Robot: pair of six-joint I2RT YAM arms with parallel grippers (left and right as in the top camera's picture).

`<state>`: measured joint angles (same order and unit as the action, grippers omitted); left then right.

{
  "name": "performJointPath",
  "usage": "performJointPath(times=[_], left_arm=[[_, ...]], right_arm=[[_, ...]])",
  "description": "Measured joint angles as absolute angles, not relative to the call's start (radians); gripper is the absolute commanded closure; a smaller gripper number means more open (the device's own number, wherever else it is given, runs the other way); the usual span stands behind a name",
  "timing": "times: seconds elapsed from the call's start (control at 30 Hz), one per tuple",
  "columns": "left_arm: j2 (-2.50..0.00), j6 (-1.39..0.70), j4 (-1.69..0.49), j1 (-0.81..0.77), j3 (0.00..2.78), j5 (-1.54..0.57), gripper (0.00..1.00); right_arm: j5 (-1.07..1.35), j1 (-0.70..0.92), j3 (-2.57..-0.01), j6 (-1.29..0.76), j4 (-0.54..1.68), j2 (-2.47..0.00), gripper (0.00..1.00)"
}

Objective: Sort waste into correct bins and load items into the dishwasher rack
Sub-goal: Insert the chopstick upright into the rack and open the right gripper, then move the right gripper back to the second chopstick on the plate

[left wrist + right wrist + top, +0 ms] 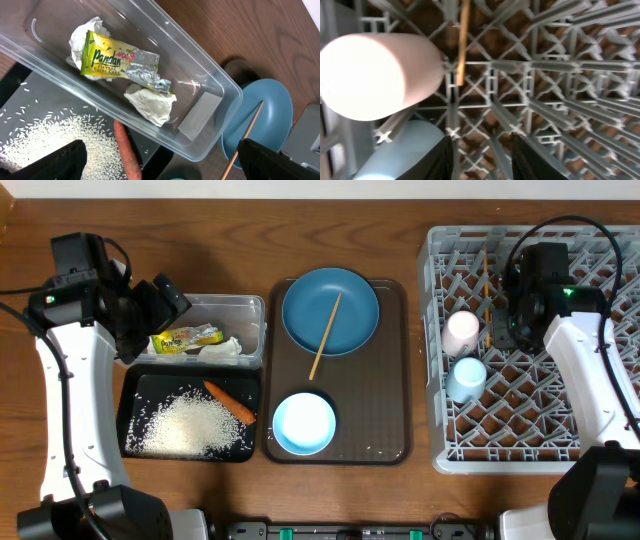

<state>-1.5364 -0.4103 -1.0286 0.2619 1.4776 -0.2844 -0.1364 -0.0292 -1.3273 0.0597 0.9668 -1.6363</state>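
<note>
The yellow-green wrapper [185,338] [112,62] and crumpled tissue [222,347] [150,102] lie in the clear box [245,310] [210,85]. Rice [190,425] [45,135] and the carrot [230,402] [127,155] lie in the black tray [135,395]. My left gripper [160,305] [167,160] is open and empty above the box's left end. The pink cup [461,332] [375,75], light-blue cup [466,377] [405,150] and one chopstick [487,285] [463,40] sit in the grey rack [500,450] [560,100]. My right gripper [505,330] [482,160] is open and empty over the rack beside the cups.
The brown serving tray [380,410] holds the dark-blue plate [345,300] [270,110] with the other chopstick [325,335] [245,135] across it, and the pale-blue bowl [303,423] in front. No rice grains lie on the serving tray's front right.
</note>
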Motion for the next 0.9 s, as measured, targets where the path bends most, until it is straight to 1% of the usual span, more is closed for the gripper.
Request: performJointPath(times=[0.2, 0.33, 0.47, 0.6, 0.63, 0.67, 0.7, 0.73, 0.9], left_arm=[[-1.536, -0.410, -1.029, 0.262, 1.478, -0.284, 0.02], [-1.536, -0.410, -1.029, 0.262, 1.478, -0.284, 0.02], [-1.536, -0.410, -1.029, 0.262, 1.478, -0.284, 0.02], [-1.536, -0.410, -1.029, 0.262, 1.478, -0.284, 0.02], [-1.536, -0.410, -1.029, 0.262, 1.478, -0.284, 0.02], [-1.536, -0.410, -1.028, 0.262, 1.478, -0.284, 0.02], [-1.536, -0.410, -1.029, 0.262, 1.478, -0.284, 0.02], [-1.536, -0.410, -1.029, 0.262, 1.478, -0.284, 0.02], [-1.536, -0.410, -1.029, 0.262, 1.478, -0.284, 0.02]], right_arm=[[0.025, -0.025, -1.379, 0.035, 1.056, -1.636, 0.57], [0.171, 0.007, -1.441, -0.015, 1.067, -1.634, 0.53], [0.319, 0.087, -1.448, -0.102, 1.045, -1.631, 0.53], [0.356, 0.191, -1.448, -0.222, 0.996, -1.631, 0.51], [0.358, 0.220, -1.446, -0.257, 0.974, -1.631, 0.43], [0.357, 0.245, -1.444, -0.287, 0.949, -1.631, 0.30], [0.358, 0.278, -1.439, -0.323, 0.915, -1.631, 0.11], [0.358, 0.317, -1.431, -0.360, 0.875, -1.631, 0.01], [0.363, 0.476, -1.389, -0.488, 0.717, -1.631, 0.01]])
